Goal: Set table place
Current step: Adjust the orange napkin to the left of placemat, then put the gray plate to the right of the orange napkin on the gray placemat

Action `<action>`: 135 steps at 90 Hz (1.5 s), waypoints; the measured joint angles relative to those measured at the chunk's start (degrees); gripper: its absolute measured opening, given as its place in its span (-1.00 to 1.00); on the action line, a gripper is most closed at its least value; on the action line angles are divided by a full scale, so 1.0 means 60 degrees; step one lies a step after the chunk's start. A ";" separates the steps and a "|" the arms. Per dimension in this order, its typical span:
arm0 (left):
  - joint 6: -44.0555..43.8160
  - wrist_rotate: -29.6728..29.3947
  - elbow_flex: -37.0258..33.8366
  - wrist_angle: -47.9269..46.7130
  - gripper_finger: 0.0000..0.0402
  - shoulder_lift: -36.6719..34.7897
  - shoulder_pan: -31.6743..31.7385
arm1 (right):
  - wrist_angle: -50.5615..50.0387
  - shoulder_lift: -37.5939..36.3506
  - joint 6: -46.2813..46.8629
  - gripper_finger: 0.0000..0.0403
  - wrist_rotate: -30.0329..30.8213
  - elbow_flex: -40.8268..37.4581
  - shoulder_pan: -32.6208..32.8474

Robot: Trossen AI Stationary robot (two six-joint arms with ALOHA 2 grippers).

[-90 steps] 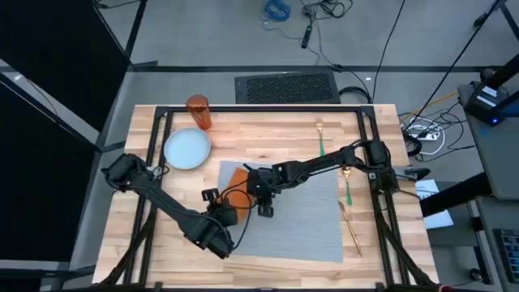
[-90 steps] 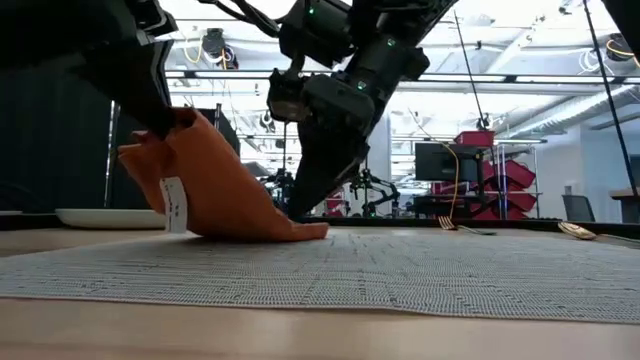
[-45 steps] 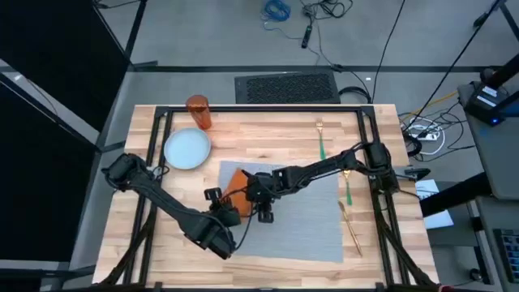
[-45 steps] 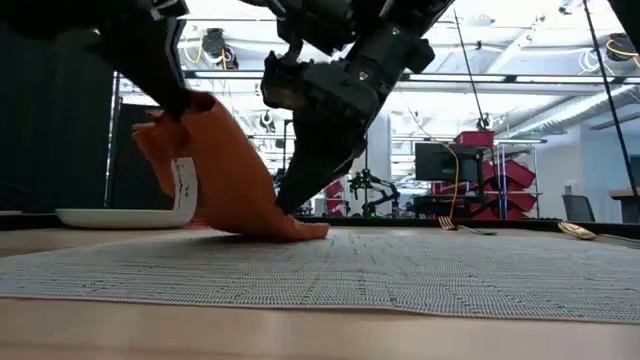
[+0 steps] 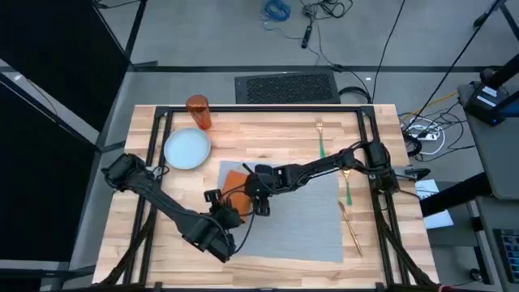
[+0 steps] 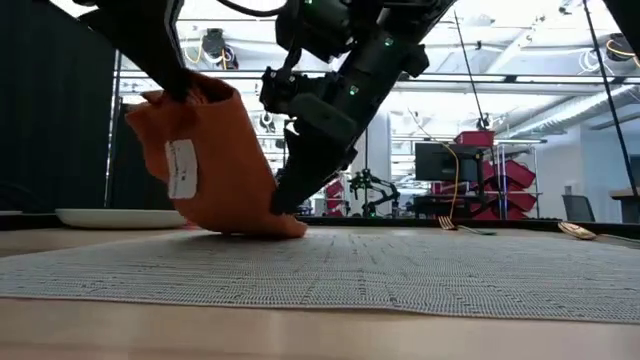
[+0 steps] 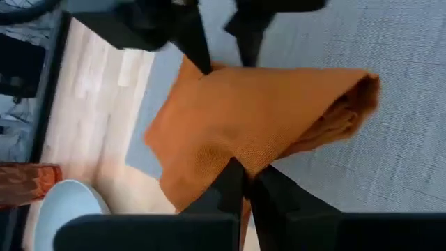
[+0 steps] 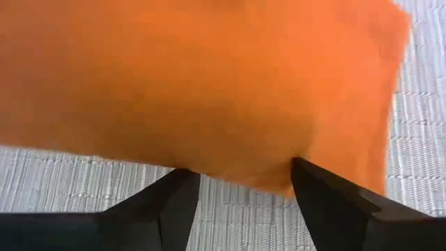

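Observation:
The orange napkin (image 6: 215, 160) stands half raised over the left part of the grey placemat (image 5: 300, 219), with its lower end (image 6: 285, 228) on the mat. My left gripper (image 7: 245, 187) is shut on the napkin's raised part. My right gripper (image 8: 240, 185) is open, low over the mat, with its fingertips at the napkin's lower end. The pale-blue plate (image 5: 187, 149) and the orange tumbler (image 5: 199, 112) stand on the table (image 5: 268, 134) at the far left. A green-handled fork (image 5: 321, 138) and more cutlery (image 5: 351, 212) lie to the right. My left gripper pinches the napkin's upper edge (image 7: 237, 157) between its two fingers, coming from the table's near left. That part (image 6: 175, 95) is lifted. The cloth hangs below it in loose folds down to the placemat. My right gripper slants down from the right, and its open fingertips (image 8: 185, 183) reach the napkin's lower edge (image 6: 280, 205). Whether they touch the cloth I cannot tell.
The placemat's middle and right part lie bare. The table's black frame rails (image 5: 259, 108) run along its edges. Both arms cross over the mat's left half.
My left gripper has risen with the napkin's held edge, so the cloth stands steeper and taller. The napkin's lower end has stayed on the placemat and drawn a little toward the table's left. My right gripper has shifted slightly left with it.

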 joint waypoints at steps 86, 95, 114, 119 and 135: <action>-0.0699 0.2329 -0.1256 0.2510 -0.81 0.0015 -0.0241 | -0.0690 0.0004 -0.0021 -0.05 -0.0353 0.0000 0.0028; -0.0705 0.2340 -0.1257 0.2655 -0.70 0.0015 -0.0241 | -0.0826 0.0004 -0.0028 -0.05 -0.0353 0.0000 0.0028; -0.0755 0.2669 -0.1257 0.2833 -0.47 0.0015 -0.0321 | -0.1096 0.0004 -0.0005 -0.05 -0.0349 0.0000 0.0040; -0.0776 0.2694 -0.1257 0.2887 -0.42 0.0015 -0.0345 | -0.1246 0.0004 -0.0006 -0.05 -0.0351 0.0000 0.0052; -0.0968 0.2724 -0.1257 0.2877 -0.35 0.0015 -0.0438 | -0.1506 0.0004 0.0003 -0.05 -0.0349 0.0000 0.0161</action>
